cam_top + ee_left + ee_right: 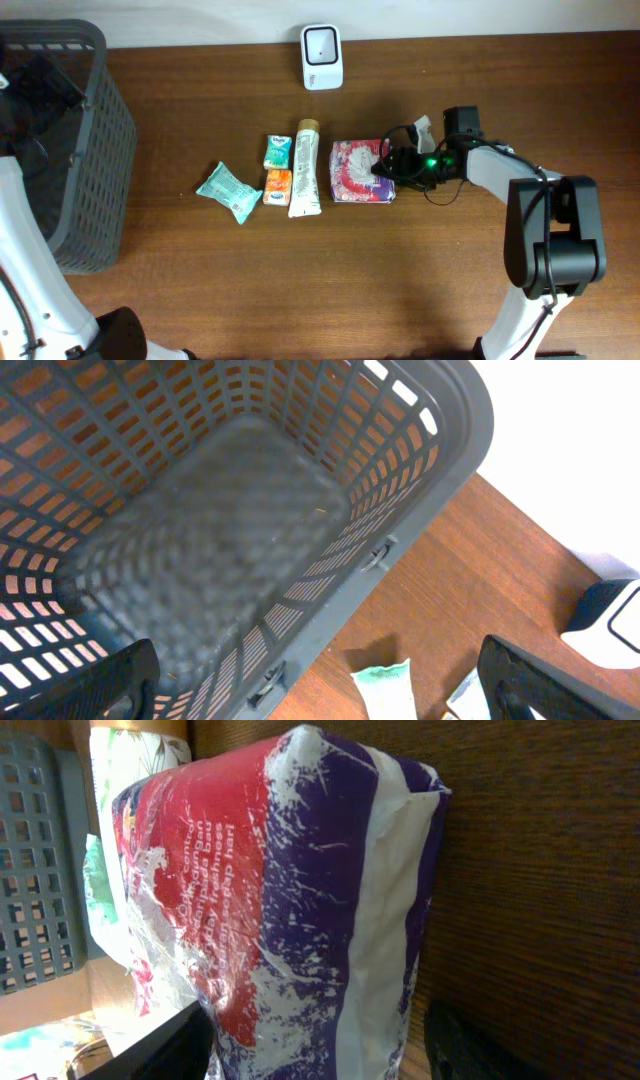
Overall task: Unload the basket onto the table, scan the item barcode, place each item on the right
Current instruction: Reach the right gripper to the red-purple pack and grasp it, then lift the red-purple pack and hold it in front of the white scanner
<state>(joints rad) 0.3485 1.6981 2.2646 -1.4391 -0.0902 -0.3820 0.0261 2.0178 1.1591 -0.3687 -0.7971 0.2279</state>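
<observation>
Right now I am at the pick-up step. My right gripper [386, 168] sits at the right-hand end of the red, purple and white wrapped pack [358, 175], a little right of centre in the overhead view. The pack lies flat on the wooden table [300, 290]. In the right wrist view it fills the frame between my fingers [165, 1048]. The jaws stand astride it, but I cannot tell whether the pads press on the wrapper. No barcode shows on any face I can see.

The next move, as I judge it, calls for a firm hold on soft, crinkly film that may slip or crumple. After that comes a lift and a carry to the white scanner [322, 57] at the upper middle of the overhead frame. There I would turn the pack until its code faces the scanner.

The tube [305, 168] lies just beside the pack on its left, so I should lift straight up rather than drag that way. Further left are a green box [277, 151], an orange box [277, 186] and a teal sachet [228, 190]. The wood between pack and scanner is bare. The table's far edge runs just behind the scanner, so there is little room to overshoot. My left gripper [320, 685] hangs wide open over the grey basket [105, 150] at far left, well apart.
</observation>
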